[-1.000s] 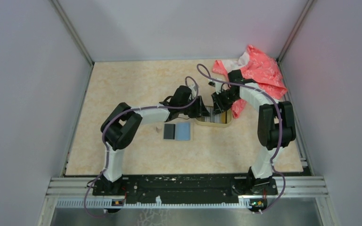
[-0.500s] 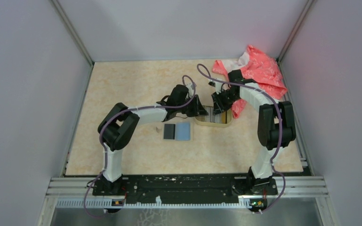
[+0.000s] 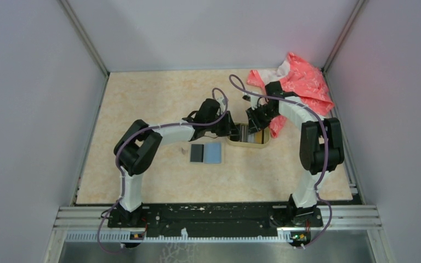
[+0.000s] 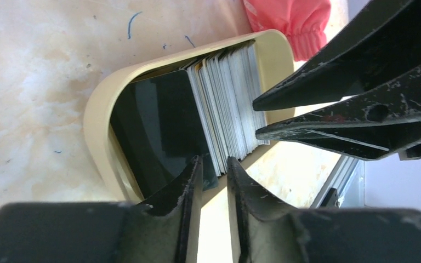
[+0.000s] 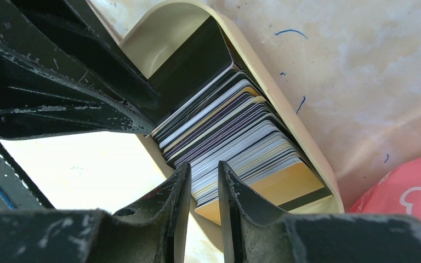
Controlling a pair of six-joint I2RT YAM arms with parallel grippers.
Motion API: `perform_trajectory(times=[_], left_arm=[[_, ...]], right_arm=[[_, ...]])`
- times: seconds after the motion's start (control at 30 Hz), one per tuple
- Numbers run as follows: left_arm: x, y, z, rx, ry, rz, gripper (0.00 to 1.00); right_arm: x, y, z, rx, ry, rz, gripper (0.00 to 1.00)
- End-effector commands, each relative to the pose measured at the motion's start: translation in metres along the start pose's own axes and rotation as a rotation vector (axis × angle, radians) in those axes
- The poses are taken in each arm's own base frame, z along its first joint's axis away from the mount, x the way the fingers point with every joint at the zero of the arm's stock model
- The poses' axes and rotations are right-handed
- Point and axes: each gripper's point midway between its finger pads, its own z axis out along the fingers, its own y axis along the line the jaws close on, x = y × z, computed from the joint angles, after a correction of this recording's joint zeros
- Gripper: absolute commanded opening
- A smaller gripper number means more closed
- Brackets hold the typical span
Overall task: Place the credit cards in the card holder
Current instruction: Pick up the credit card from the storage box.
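Left wrist, credit cards (image 4: 227,104) on edge, row along dish (image 4: 96,115)

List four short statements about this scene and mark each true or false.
1. The cards stand on edge in an oval dish. True.
2. A pink cloth lies at the back right. True.
3. Both end effectors hang far from the dish. False: the left end effector and the right end effector are both at its cards.
4. The two cards lying flat are red. False: a dark card and a blue card.
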Motion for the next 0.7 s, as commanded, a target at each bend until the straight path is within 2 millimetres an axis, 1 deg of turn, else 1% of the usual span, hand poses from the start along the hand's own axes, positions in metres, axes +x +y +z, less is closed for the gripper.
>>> perform_trajectory(times=[0.0, 0.07, 0.17, 0.2, 0.3, 0.33, 0.4, 0.67], left_arm=[[-0.015, 0.003, -0.002, -0.053, -0.027, 0.067, 0.33], [-0.018, 0.006, -0.004, -0.084, -0.031, 0.088, 0.38], [-0.019, 0.008, -0.004, -0.121, -0.027, 0.119, 0.49], [-0.019, 0.006, -0.004, -0.123, -0.023, 0.129, 0.52], [-0.017, 0.003, 0.002, -0.113, -0.006, 0.153, 0.59], [-0.018, 0.001, 0.005, -0.11, -0.008, 0.159, 0.6], [-0.014, 0.007, 0.009, -0.14, 0.017, 0.162, 0.6], [-0.007, 0.025, 0.02, -0.238, 0.057, 0.194, 0.6]], right_arm=[[-0.02, -0.001, -0.012, -0.001, -0.059, -0.038, 0.25], [-0.02, -0.001, -0.012, -0.001, -0.059, -0.038, 0.25], [-0.02, -0.001, -0.011, -0.003, -0.058, -0.036, 0.25], [-0.02, 0.0, -0.011, -0.005, -0.058, -0.036, 0.25], [-0.02, 0.0, -0.011, -0.005, -0.057, -0.036, 0.25], [-0.02, 0.0, -0.011, -0.005, -0.058, -0.036, 0.25], [-0.02, 0.0, -0.012, -0.004, -0.059, -0.038, 0.25], [-0.021, 0.0, -0.013, -0.003, -0.064, -0.041, 0.25]])
